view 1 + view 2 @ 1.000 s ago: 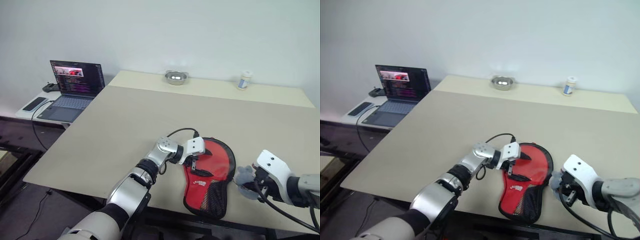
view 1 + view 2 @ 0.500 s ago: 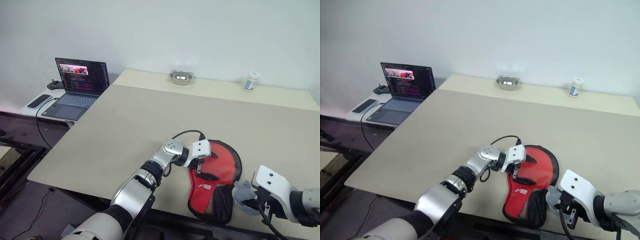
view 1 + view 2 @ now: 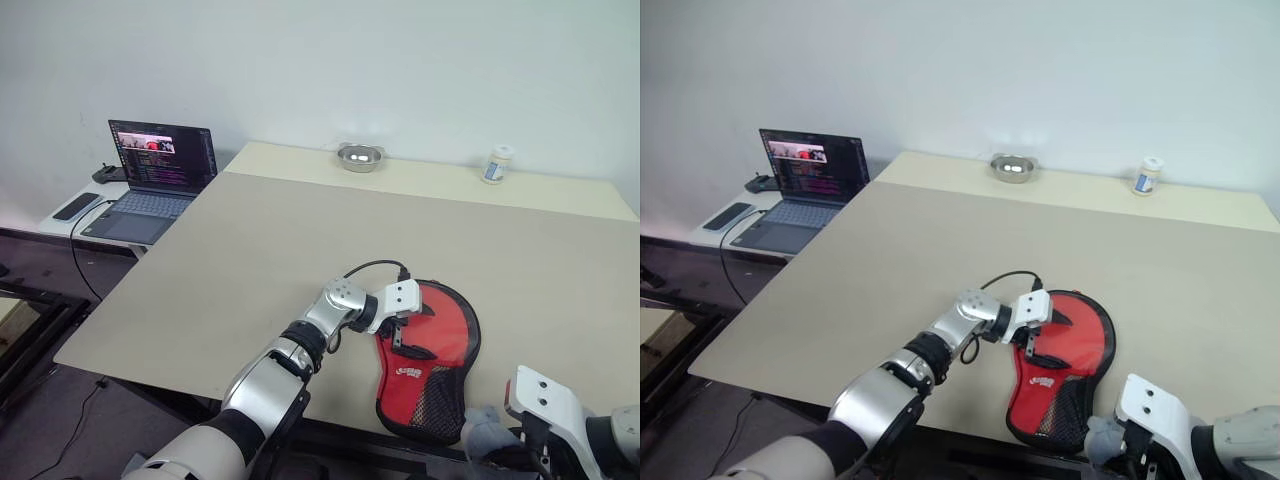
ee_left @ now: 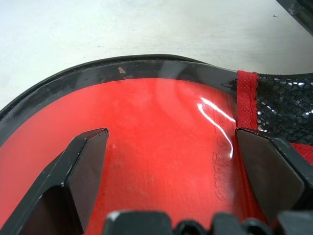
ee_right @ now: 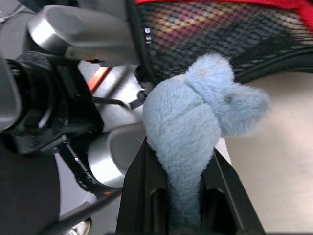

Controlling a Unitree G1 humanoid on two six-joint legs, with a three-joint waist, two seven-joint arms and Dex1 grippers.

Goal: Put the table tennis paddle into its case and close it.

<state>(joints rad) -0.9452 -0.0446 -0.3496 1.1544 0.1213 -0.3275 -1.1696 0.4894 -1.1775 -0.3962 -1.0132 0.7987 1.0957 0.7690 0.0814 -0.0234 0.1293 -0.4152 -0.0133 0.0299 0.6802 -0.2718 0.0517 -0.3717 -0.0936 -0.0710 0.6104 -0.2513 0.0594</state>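
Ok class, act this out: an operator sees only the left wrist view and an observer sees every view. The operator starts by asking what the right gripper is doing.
Observer: The right gripper is shut on a blue fluffy thing.
Operator: Where is it?
Observer: At the near edge of the table, close to the mesh end of the case.
Operator: Anything else on the table?
Observer: A metal bowl and a small jar stand along the far edge.

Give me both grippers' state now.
Left gripper: open, fingers spread over the red case.
Right gripper: shut on a blue plush toy.
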